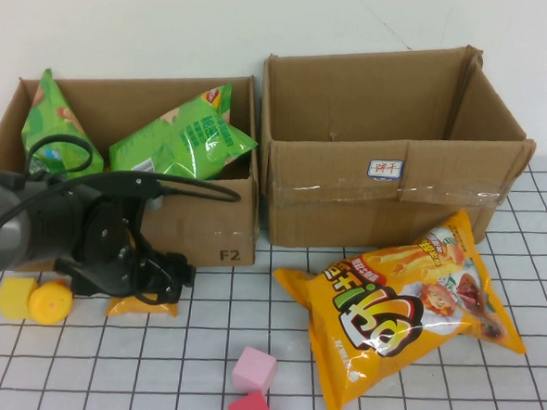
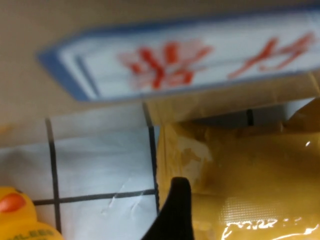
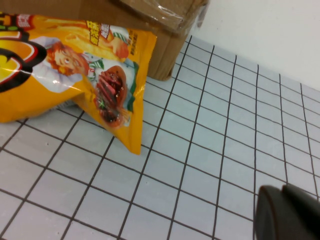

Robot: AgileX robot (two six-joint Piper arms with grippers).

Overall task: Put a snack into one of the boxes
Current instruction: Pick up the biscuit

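Altogether two boxes (image 1: 136, 169), four snack bags (image 1: 407, 301); left gripper (image 1: 162, 282) wide, empty; right gripper (image 3: 287, 215) closed, empty.

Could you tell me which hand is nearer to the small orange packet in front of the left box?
Left. The left hand sits open right over the small orange packet; the right hand is shut, away near the big yellow bag.

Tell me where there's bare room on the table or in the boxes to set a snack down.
The right box looks empty. Bare grid lies between the pink cubes and the left gripper, which is open low before the left box. That box, holding green bags, is crowded. The shut right gripper hovers over bare grid beside the orange chip bag.
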